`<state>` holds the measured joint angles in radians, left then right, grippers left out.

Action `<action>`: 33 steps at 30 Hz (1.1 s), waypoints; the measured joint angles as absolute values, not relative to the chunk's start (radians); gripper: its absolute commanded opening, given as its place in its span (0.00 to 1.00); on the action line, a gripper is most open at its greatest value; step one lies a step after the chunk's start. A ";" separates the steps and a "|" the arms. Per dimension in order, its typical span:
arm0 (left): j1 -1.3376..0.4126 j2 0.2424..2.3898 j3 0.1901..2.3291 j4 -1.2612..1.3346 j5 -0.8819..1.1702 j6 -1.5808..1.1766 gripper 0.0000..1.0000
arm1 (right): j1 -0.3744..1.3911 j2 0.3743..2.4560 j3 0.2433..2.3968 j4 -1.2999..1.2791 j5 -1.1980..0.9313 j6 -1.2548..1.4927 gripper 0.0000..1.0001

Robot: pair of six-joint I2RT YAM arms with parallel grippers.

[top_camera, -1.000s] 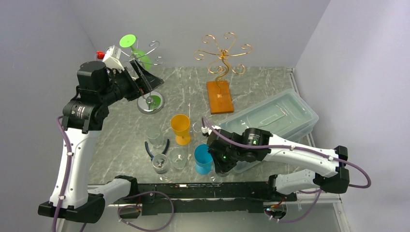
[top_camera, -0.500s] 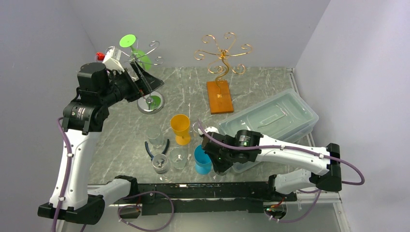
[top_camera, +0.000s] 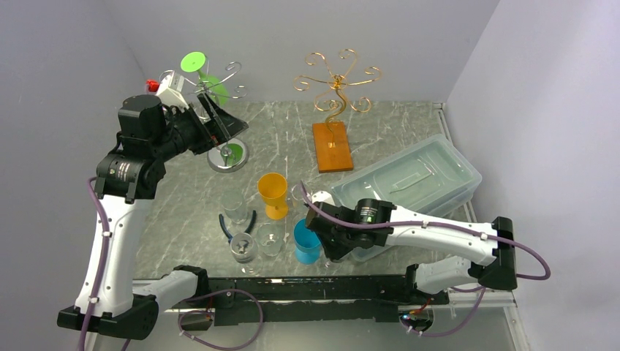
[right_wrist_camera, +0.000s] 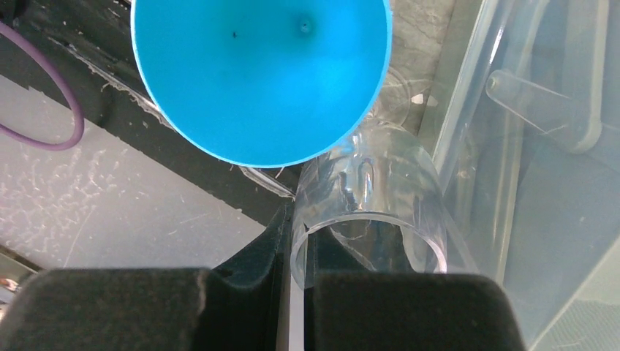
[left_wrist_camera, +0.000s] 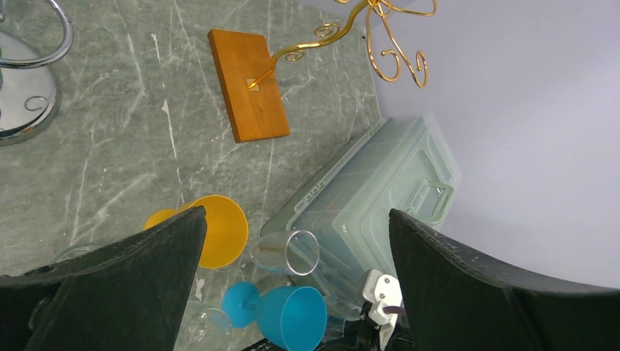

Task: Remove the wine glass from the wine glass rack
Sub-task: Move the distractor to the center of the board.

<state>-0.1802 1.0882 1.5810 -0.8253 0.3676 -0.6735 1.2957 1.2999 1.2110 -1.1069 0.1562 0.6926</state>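
**Desk:** What's at far left?

**Photographer:** The left gripper (top_camera: 223,121), raised to the silver wine glass rack (top_camera: 227,156) in the table's back-left corner. Its jaws stand wide apart, and its wrist camera shows nothing between them. The green wine glass (top_camera: 216,88) hangs upside down on the rack's wire arms, tilted, round foot uppermost, just beside the fingers.

**Desk:** Which step is this?

**Photographer:** The set-down, by my reading. The clear glass is already gripped, by the right gripper. The next move calls for standing it on the table and opening the jaws. Then the right gripper should draw away from the glass.

**Desk:** How does the glass on the rack look?

**Photographer:** Opaque bright green, probably plastic, with a flat disc foot and a thin stem. The bowl is partly hidden behind wire and gripper.

**Desk:** And further right?

**Photographer:** Mid-table, an orange goblet (top_camera: 273,191) and a blue goblet (top_camera: 307,241) stand among clear tumblers. A gold rack (top_camera: 336,88) on a wooden base stands at the back. The right gripper (right_wrist_camera: 300,248), low beside the blue goblet, has its jaws nearly together on the wall of a clear glass (right_wrist_camera: 380,190), next to a clear tub (top_camera: 409,179).
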 measured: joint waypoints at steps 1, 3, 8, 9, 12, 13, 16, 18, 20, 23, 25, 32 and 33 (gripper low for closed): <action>-0.180 1.088 1.580 -0.824 0.368 -0.673 0.99 | 1.291 1.292 1.204 -1.100 0.154 0.694 0.00; -0.180 1.088 1.579 -0.820 0.368 -0.673 0.99 | 1.279 1.273 1.190 -1.090 0.149 0.701 0.00; -0.180 1.088 1.578 -0.820 0.368 -0.674 1.00 | 1.216 1.214 1.150 -1.080 0.128 0.704 0.00; -0.180 1.088 1.578 -0.820 0.368 -0.674 0.99 | 1.202 1.207 1.145 -1.082 0.129 0.702 0.00; -0.180 1.088 1.578 -0.820 0.368 -0.674 1.00 | 1.170 1.194 1.134 -1.088 0.131 0.696 0.00; -0.180 1.088 1.578 -0.820 0.368 -0.674 1.00 | 1.164 1.192 1.132 -1.088 0.130 0.696 0.00; -0.180 1.088 1.578 -0.820 0.368 -0.674 0.99 | 1.151 1.187 1.126 -1.082 0.123 0.691 0.00; -0.180 1.088 1.578 -0.820 0.368 -0.673 1.00 | 1.150 1.186 1.126 -1.081 0.119 0.687 0.00; -0.180 1.088 1.578 -0.820 0.368 -0.673 0.99 | 1.149 1.186 1.126 -1.080 0.115 0.680 0.00; -0.180 1.088 1.578 -0.820 0.368 -0.673 1.00 | 1.148 1.187 1.126 -1.079 0.109 0.669 0.00; -0.180 1.088 1.578 -0.820 0.368 -0.673 1.00 | 1.148 1.187 1.126 -1.079 0.105 0.662 0.00; -0.180 1.088 1.574 -0.820 0.368 -0.673 0.99 | 1.161 1.200 1.132 -1.075 0.103 0.646 0.00; -0.180 1.088 1.571 -0.818 0.368 -0.673 0.99 | 1.162 1.203 1.134 -1.075 0.103 0.644 0.00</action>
